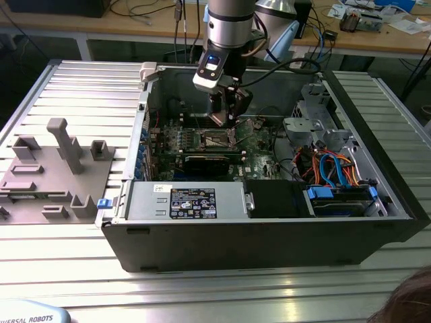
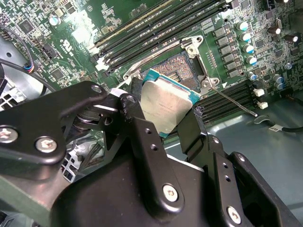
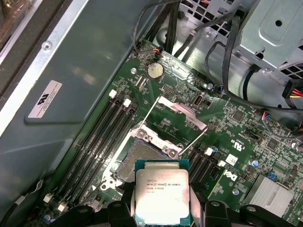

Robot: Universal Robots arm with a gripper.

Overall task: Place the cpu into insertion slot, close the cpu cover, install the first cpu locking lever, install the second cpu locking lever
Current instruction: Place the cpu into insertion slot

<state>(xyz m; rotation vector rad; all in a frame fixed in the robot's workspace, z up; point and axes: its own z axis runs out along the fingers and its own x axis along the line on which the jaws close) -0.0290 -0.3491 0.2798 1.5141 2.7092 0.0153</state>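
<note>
Now the end effector was clamped on the cpu, hovering near the open insertion slot, where any tilt or offset on lowering could have bent its pins.

In the upper middle of the exterior view, one arm is carrying one gripper — its two fingers are pinching a single cpu. One motherboard is lying in one open computer case, showing one insertion slot, one cpu cover, two locking levers and one coin battery. One grey fixture tray is sitting at the exterior view's left.
</note>
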